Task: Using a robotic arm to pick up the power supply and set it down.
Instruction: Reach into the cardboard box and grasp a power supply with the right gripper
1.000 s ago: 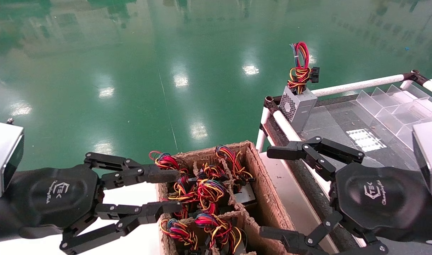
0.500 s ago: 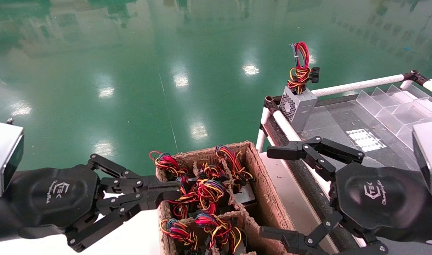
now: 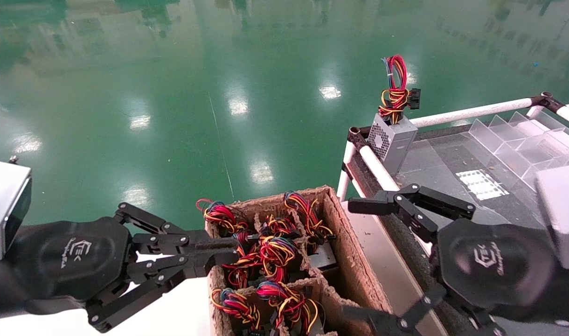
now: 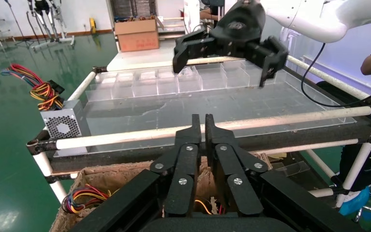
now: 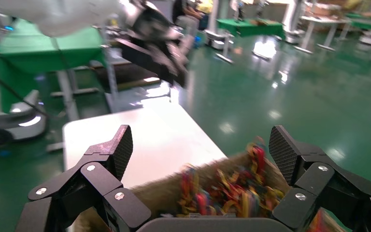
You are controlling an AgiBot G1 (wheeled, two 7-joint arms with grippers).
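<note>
green floor beyond; one power supply (image 3: 392,140) already stands on the counter (image 3: 452,158). left tool (image 3: 219,255) pressed together, right tool (image 3: 359,261) spread, more supplies boxed.

I see power supply (image 3: 392,140) on desk (image 3: 457,163) far left corner; carton (image 3: 345,242) of wire bundles left of desk, nearer me.
</note>
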